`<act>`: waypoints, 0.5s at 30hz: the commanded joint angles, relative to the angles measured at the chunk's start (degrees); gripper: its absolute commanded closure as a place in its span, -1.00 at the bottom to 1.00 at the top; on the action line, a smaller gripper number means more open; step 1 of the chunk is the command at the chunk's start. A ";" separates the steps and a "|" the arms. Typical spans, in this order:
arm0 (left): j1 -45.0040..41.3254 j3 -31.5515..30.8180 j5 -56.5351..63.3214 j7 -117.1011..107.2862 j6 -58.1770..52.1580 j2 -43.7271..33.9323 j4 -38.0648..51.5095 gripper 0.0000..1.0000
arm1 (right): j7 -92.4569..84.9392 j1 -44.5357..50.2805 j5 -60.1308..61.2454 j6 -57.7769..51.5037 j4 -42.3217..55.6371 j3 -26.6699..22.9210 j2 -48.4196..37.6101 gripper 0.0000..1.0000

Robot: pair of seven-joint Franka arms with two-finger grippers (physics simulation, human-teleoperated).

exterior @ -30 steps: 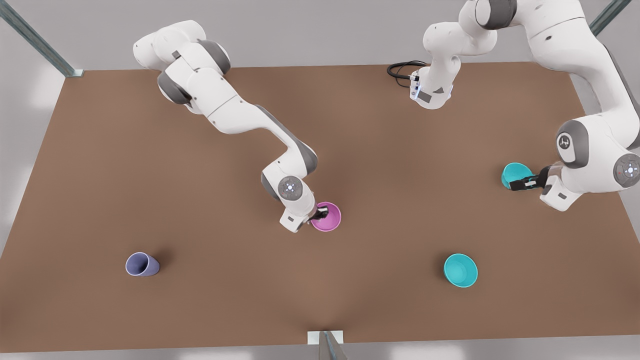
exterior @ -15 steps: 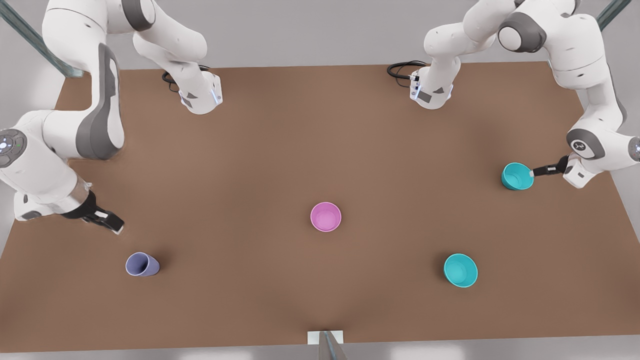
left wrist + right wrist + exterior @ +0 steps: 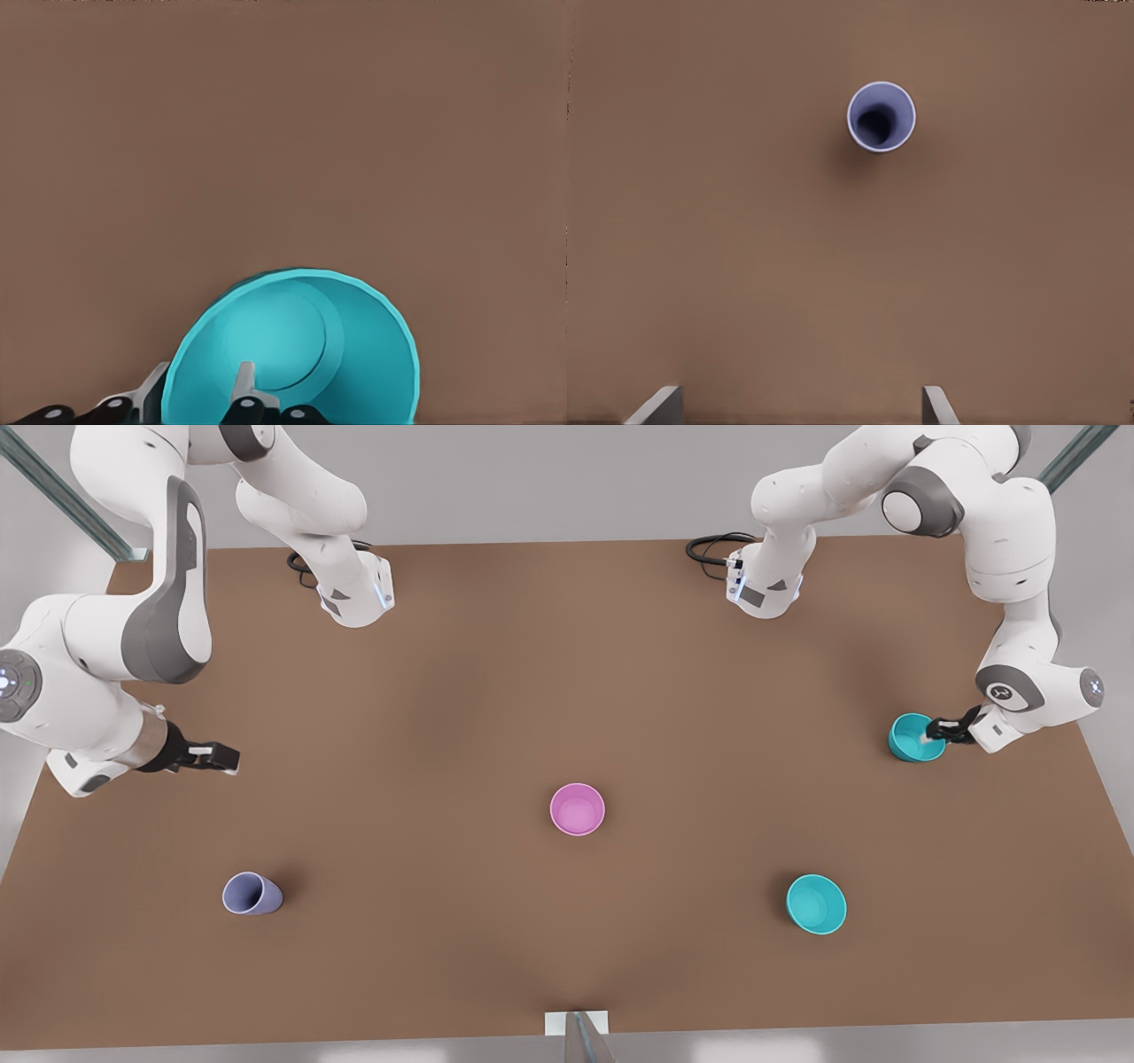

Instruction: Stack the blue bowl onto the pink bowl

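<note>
The blue bowl (image 3: pixel 912 738) is a plain teal-cyan round, and the left hand (image 3: pixel 937 732) straddles its rim, nearly closed on the wall. The left wrist view shows what the front view hides: one finger (image 3: pixel 245 381) inside the bowl (image 3: pixel 301 345), the other outside. The pink bowl (image 3: pixel 577 810) sits well apart from that hand on the brown surface (image 3: pixel 567 664). The right hand (image 3: pixel 217 757) hangs spread open above the lavender cup (image 3: pixel 881 117), gripping nothing. A second teal bowl (image 3: pixel 816 904) lies nearer the left hand.
</note>
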 commanded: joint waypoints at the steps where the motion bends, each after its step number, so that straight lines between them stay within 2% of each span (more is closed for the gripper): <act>1: -0.17 0.01 -0.57 17.80 -0.02 -0.13 0.08 0.57 | -14.25 0.01 0.16 -0.42 -0.02 0.01 -0.06 -1.00; 4: -0.70 0.01 -0.48 15.08 -0.11 -0.39 0.17 0.57 | -14.25 0.01 0.25 -0.33 -0.54 0.01 -0.15 -1.00; 6: -4.56 0.10 0.66 4.27 -5.38 -4.96 0.78 0.57 | -14.25 -0.08 0.34 -0.33 -0.72 0.01 -0.06 -1.00; 8: -11.94 0.27 6.98 -12.50 -11.70 -11.02 2.98 0.57 | -14.25 -0.08 0.34 -0.07 -0.90 0.01 -0.06 -1.00; 9: -18.71 0.27 10.67 -22.97 -14.87 -13.66 3.86 0.57 | -14.25 -0.17 0.34 -0.07 -0.90 0.01 -0.06 -1.00; 11: -29.33 -0.43 12.44 -39.46 -19.88 -13.84 7.10 0.57 | -14.25 -0.43 0.34 0.11 -0.90 0.01 -0.06 -1.00; 12: -33.83 -4.02 12.44 -53.09 -19.97 -13.14 9.21 0.57 | -14.25 -0.43 0.34 0.11 -0.98 0.01 -0.06 -1.00; 13: -33.75 -9.19 12.35 -60.74 -19.97 -11.65 10.97 0.57 | -14.25 -0.43 0.34 0.11 -0.98 0.01 -0.06 -1.00; 14: -34.54 -14.30 12.26 -71.82 -21.63 -9.02 15.70 0.57 | -14.25 -0.43 0.34 0.11 -0.98 0.01 -0.06 -1.00; 15: -36.29 -17.91 12.26 -82.80 -29.00 -3.66 25.88 0.57 | -14.25 -0.52 0.51 0.11 -0.98 0.01 -0.06 -1.00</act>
